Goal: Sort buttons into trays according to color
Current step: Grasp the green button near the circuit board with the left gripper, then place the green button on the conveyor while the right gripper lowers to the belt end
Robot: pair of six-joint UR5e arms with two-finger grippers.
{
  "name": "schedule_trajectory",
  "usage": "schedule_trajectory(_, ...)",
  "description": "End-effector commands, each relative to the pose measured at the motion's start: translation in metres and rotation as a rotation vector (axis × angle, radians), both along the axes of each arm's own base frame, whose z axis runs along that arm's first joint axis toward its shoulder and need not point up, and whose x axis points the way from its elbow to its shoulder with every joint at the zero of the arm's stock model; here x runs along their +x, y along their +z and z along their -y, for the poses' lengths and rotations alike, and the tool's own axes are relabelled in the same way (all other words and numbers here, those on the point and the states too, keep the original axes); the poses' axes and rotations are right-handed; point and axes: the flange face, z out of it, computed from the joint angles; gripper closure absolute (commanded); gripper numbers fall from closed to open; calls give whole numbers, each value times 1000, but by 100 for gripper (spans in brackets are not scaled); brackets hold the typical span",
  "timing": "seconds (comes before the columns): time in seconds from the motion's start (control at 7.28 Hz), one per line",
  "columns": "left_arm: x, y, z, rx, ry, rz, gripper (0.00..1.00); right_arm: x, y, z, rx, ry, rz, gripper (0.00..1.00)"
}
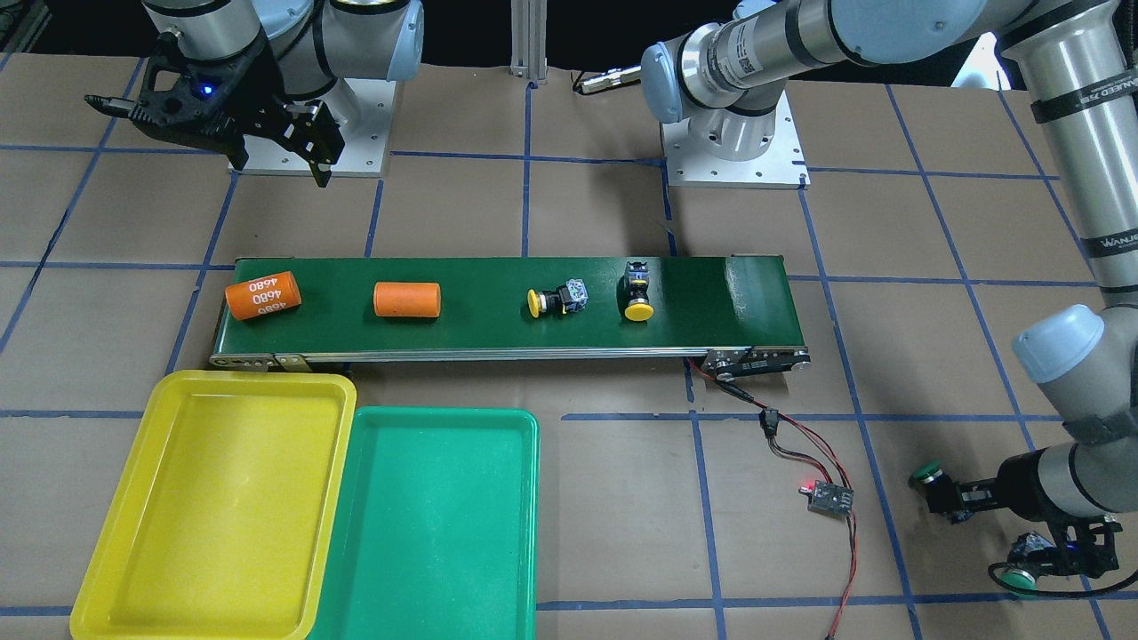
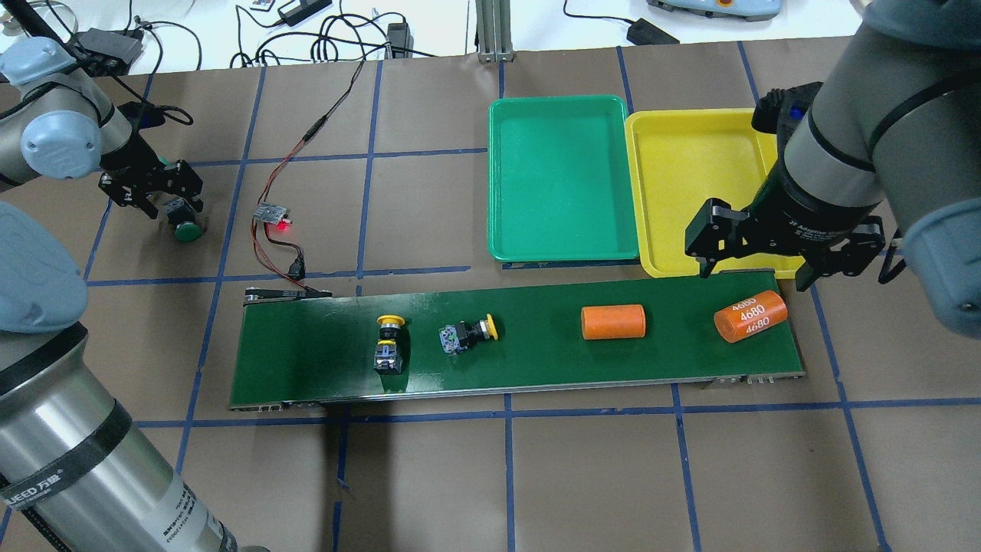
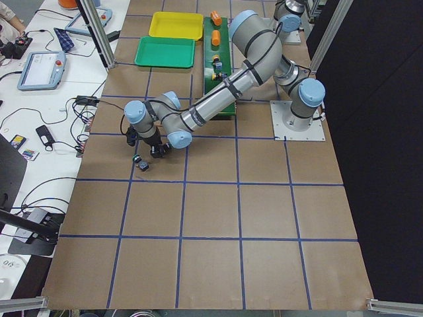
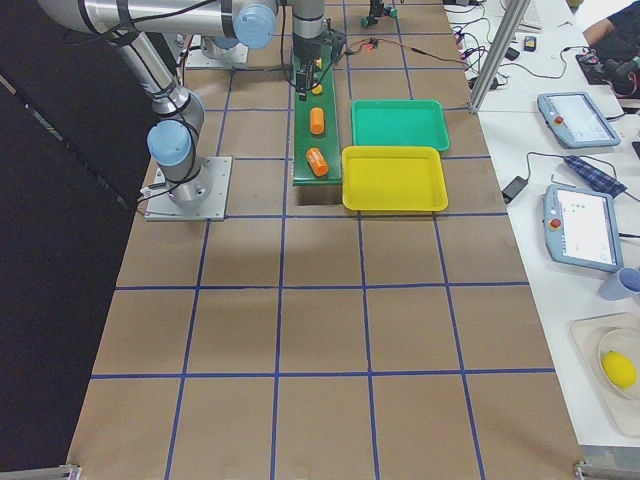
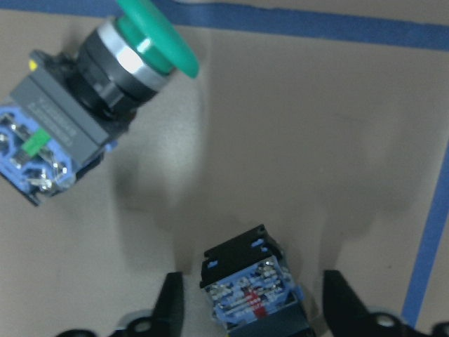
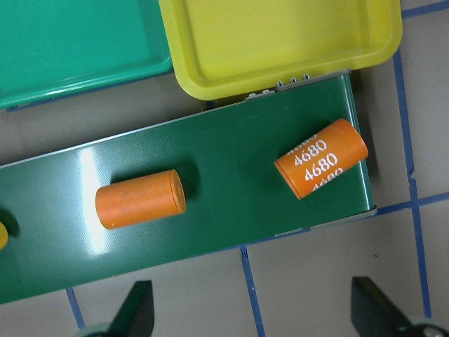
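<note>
Buttons come first: two yellow buttons (image 2: 389, 341) lie on their sides close together on the belt (image 2: 536, 368), well apart from the orange cylinders (image 2: 613, 322) toward its other end. Off on the table (image 2: 460, 475), the left gripper (image 5: 254, 281) is spread wide, its fingertips (image 5: 172, 298) either side of a half-hidden button (image 5: 249, 277) without touching it. A green button (image 5: 119, 63) lies nearby. The right gripper (image 6: 256, 302) hangs spread above the belt's far end, beside the yellow tray (image 2: 690, 176), which touches the green tray (image 2: 563, 176).

The yellow tray (image 2: 693, 176) and green tray (image 2: 563, 176) look like smooth plastic; the belt (image 2: 306, 353) is glossy; the desk (image 2: 582, 475) matt brown paper.
</note>
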Motion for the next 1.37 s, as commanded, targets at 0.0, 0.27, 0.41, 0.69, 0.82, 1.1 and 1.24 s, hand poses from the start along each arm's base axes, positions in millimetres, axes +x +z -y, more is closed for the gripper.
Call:
schedule_trajectory(0.0, -13, 17, -18, 14, -10, -21, 100, 0, -14, 18, -7, 1, 0, 0)
schedule_trajectory(0.27, -76, 80, -73, 44, -57, -65, 100, -1, -14, 18, -10, 7, -6, 0)
schedule_trajectory(0.41, -124, 98, -113, 49, -66, -98, 100, -1, -14, 18, -11, 0, -9, 0)
schedule_trajectory(0.69, -223, 116, -193, 56, -43, -78, 100, -1, -14, 17, -8, -2, -2, 0)
schedule_trajectory(0.82, -293, 124, -223, 58, -76, -42, 100, 0, -12, 17, -14, -12, 0, 0)
schedule_trajectory(1.1, -364, 93, -247, -14, -230, 6, 100, 4, -20, 15, -1, -339, 1, 0)
schedule_trajectory(1.24, -360, 78, -255, 4, -228, 8, 100, 6, -32, 11, 21, -409, -3, 0)
